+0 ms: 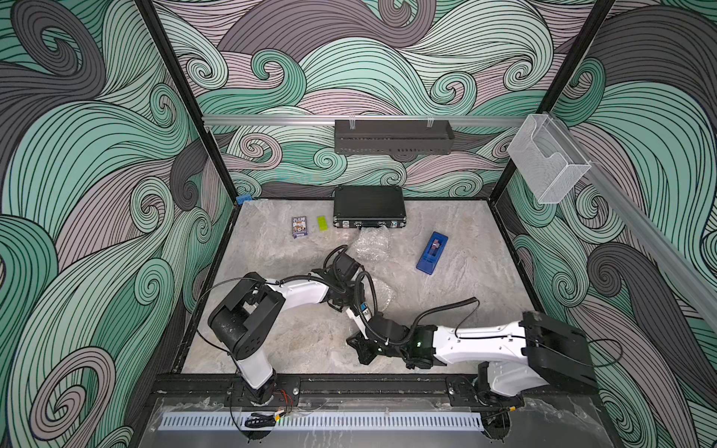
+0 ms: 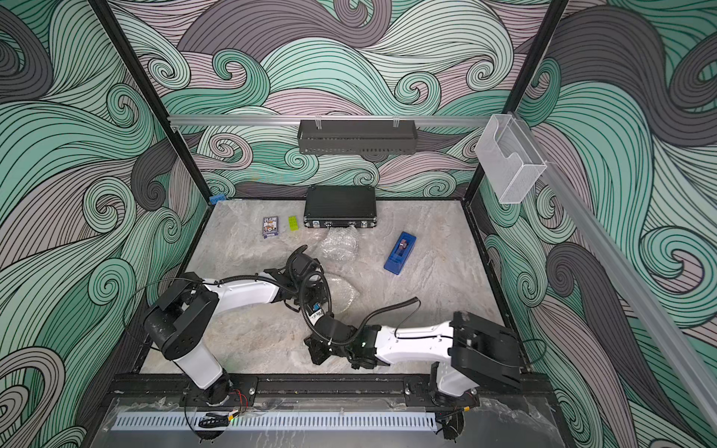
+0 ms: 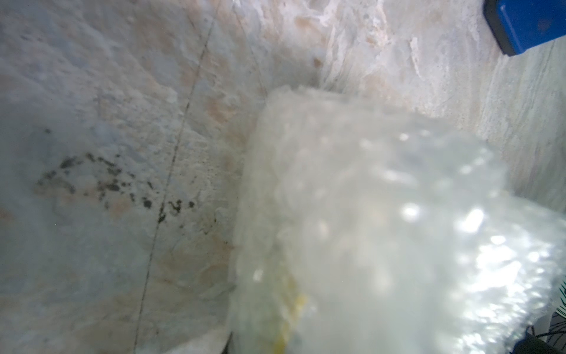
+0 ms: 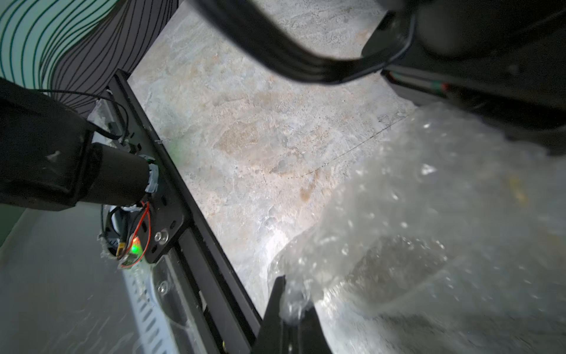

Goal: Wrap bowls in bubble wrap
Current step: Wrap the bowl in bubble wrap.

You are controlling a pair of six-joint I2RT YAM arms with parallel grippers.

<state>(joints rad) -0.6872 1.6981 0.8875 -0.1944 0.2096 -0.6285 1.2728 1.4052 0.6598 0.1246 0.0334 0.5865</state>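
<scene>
Between the two arms' jaws, near the middle of the marbled grey counter (image 1: pixel 465 310), lies a sheet of clear, crinkly bubble wrap (image 4: pixel 428 199). Its length runs from the right jaws toward the left jaws. One corner tapers to a point in the right jaws, and from there the sheet widens and rises to the black head of the left arm (image 4: pixel 490 76). The right jaws are closed tight on that corner, with plastic pinched between them.

The left jaws are over the sheet's other end. The arm's own wrist and cable loop hide them in both top views, and they are out of frame in the left wrist view, so how far they are open and whether they hold anything cannot be told. Close under them a fold of the wrap stands up. A blurred yellow streak (image 3: pixel 295 303) shows through it, but no bowl can be made out for sure.

Just beyond the left jaws, toward the back wall, sits a second crumpled bundle of bubble wrap (image 1: pixel 372 246); what it holds cannot be seen. Behind the bundle a black hard case with metal latches (image 1: pixel 368 207) lies flat and shut. Left of the case are a small printed card pack (image 1: pixel 298 226) and a lime-green block (image 1: pixel 321 223). Right of both jaws and well apart from them lies a blue rectangular plastic box (image 1: pixel 432 252), its long axis running roughly front to back.

The right arm (image 1: pixel 477 341) reaches across the front of the counter, and a black cable (image 4: pixel 306 61) crosses the right wrist view.
</scene>
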